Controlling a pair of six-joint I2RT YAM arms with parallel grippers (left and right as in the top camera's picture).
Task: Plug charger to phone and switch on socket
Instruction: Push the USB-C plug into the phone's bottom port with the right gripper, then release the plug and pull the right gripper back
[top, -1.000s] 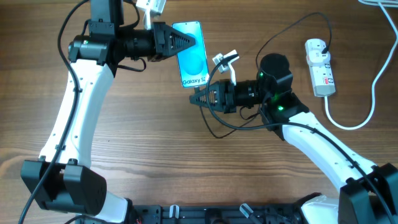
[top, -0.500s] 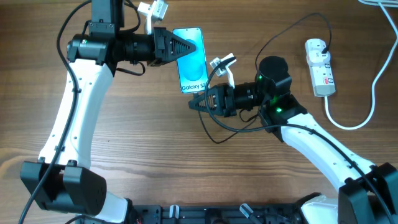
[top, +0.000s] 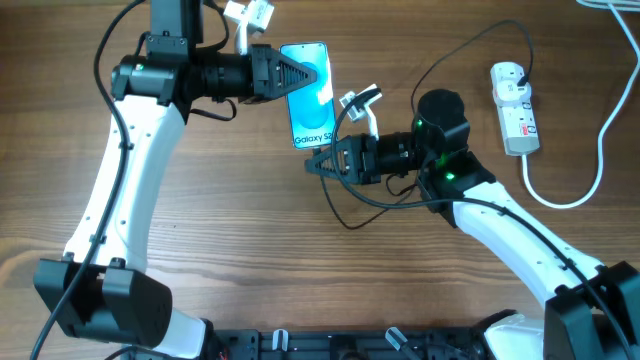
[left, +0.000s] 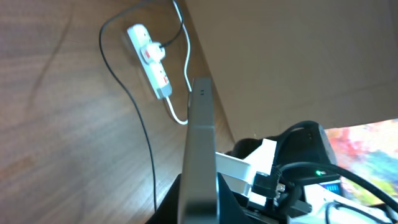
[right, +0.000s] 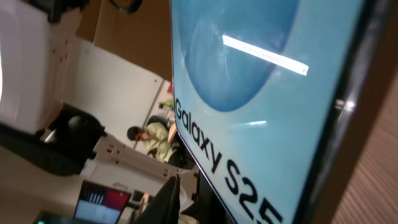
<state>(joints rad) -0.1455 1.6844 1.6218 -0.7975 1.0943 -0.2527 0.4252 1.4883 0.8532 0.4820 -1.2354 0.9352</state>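
My left gripper (top: 303, 75) is shut on the long edge of the phone (top: 310, 94) and holds it above the table; its turquoise screen shows "Galaxy S25" lettering at the near end. In the left wrist view the phone (left: 200, 149) is edge-on between the fingers. My right gripper (top: 314, 164) is starting to open just below the phone's lettered end, with the thin black charger cable (top: 352, 214) looping from it. The phone screen (right: 261, 93) fills the right wrist view above the fingertips (right: 186, 200); the connector tip is hidden. The white socket (top: 514, 108) lies at the far right with the white plug (top: 523, 76) in it.
The socket's thick white cable (top: 590, 170) curves along the right edge of the table. The socket (left: 151, 61) and the black charger cable (left: 140, 124) also show in the left wrist view. The black cable (top: 450, 55) arcs over the table between socket and right arm.
The right gripper has barely moved below the phone's lettered end. The left gripper has moved the phone slightly toward me. Little has moved in the last half second.
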